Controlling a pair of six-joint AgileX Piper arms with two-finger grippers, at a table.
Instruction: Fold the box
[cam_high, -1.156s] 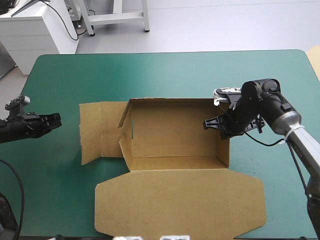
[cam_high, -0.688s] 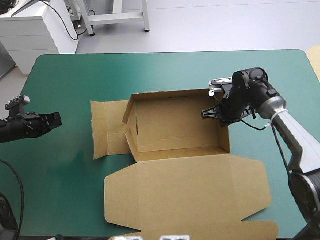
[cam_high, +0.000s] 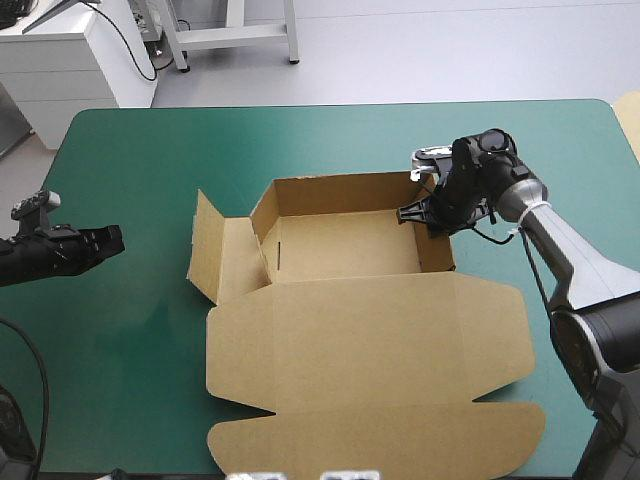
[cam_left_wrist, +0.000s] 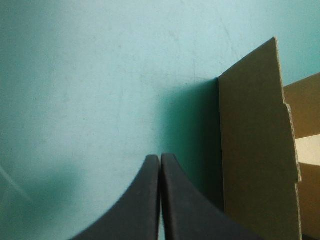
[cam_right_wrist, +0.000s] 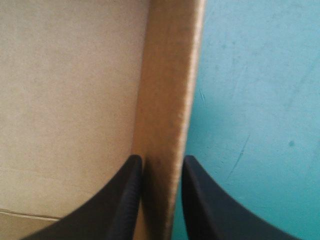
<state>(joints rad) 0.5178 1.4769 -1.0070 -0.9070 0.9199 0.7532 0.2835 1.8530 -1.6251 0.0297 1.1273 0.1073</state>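
The right tool straddles the right wall of the brown box, which stands mid-way across the worktop with its lid flat on the near side. The left tool, pressed together and empty, hovers well to the left. Should the grip slip, that wall could spring outward.

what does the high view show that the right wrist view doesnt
Only the high view: the whole box, walls raised, lid flat toward the table's near edge, a side flap tilted up at its left, and the left end effector off to the left, apart from it. Only the right wrist view: the right end effector close up, one black finger inside the box's right wall, one outside, parted loosely around it. Both: the brown box's right wall, its floor and the teal-green cover.
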